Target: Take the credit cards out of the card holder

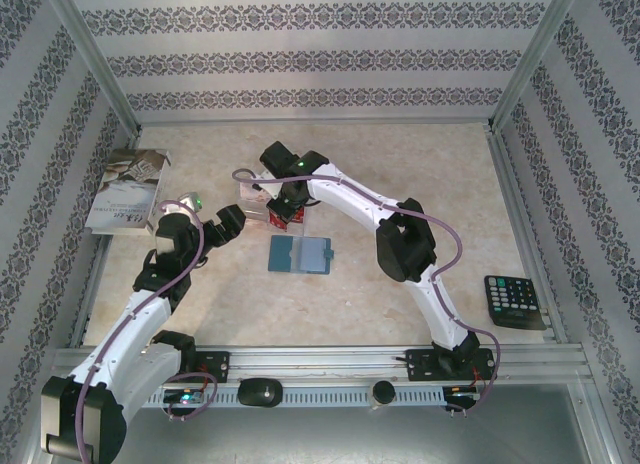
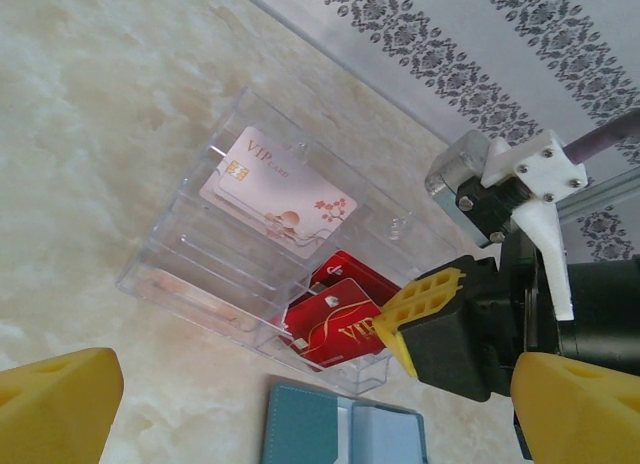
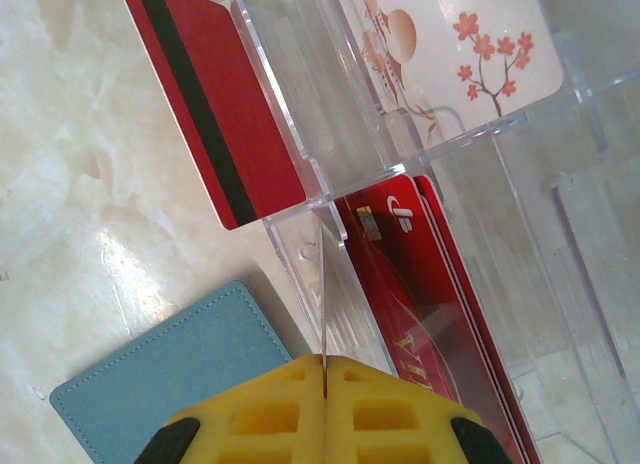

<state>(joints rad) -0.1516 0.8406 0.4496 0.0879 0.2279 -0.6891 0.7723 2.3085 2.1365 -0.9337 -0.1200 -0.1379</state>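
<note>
Gleaming pale marbled tabletop [image 1: 400, 304], damask-striped walls [image 1: 300, 54], left end effector [image 2: 310, 409] spread, right end effector [image 3: 325, 379] pressed together at clear tray [image 2: 170, 249]

The worktop [image 3: 90, 134] has a pale marbled face, smooth and shiny enough to throw back the light. The tray [image 2: 180, 246] is clear hard plastic, glossy, with bright glints along its walls. The credit cards [image 2: 335, 324] are thin plastic, red with a slick sheen. The pale card [image 2: 275, 194] has a softer satin finish under its printed blossoms. The card holder [image 3: 170, 374] is teal with a fine, leather-like grain, and matt. The right hand's fingers [image 3: 260, 419] are yellow moulded plastic, dull and faintly rough. The rail [image 1: 320, 362] looks like brushed metal.
</note>
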